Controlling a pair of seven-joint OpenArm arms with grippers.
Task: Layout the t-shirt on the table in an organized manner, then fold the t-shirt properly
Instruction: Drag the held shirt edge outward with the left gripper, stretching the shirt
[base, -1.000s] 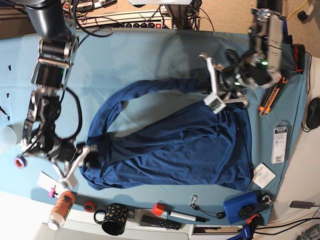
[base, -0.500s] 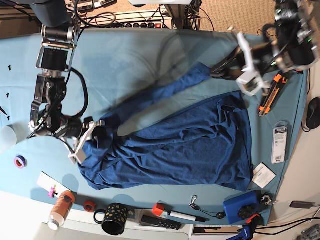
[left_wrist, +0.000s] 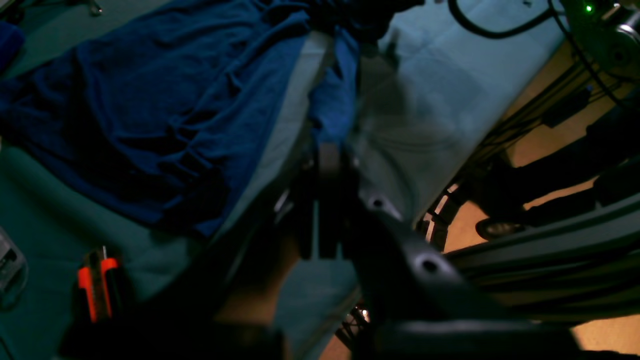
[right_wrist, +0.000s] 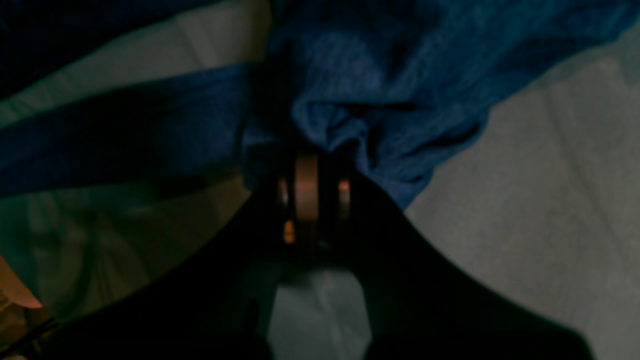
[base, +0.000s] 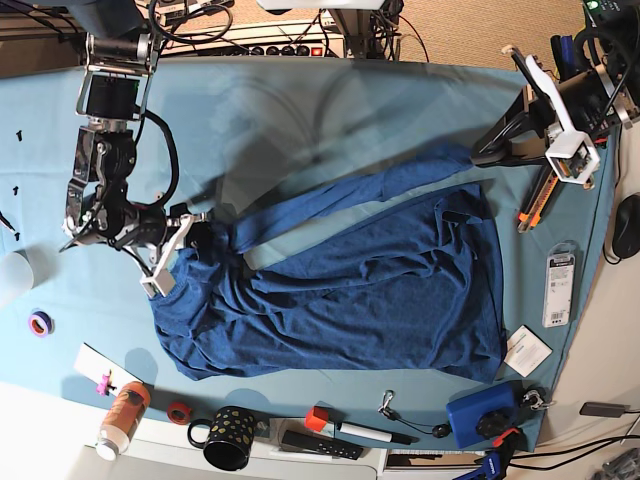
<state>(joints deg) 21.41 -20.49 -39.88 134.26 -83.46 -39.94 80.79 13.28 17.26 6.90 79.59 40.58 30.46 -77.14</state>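
Navy fabric of the t-shirt lies spread across the middle of the table, its bulk toward the near edge and a long strip of it stretched from one side to the other. The right gripper, at the shirt's end on the base view's left, has its fingers pinched tight on a bunched fold of the shirt; the wrist view shows cloth gathered right at the fingertips. The left gripper, on the base view's right, holds the far end of the strip, which runs taut from its closed fingers back to the shirt. An orange cutter lies on the teal cloth just beside the shirt's right side. A black mug stands at the near edge.
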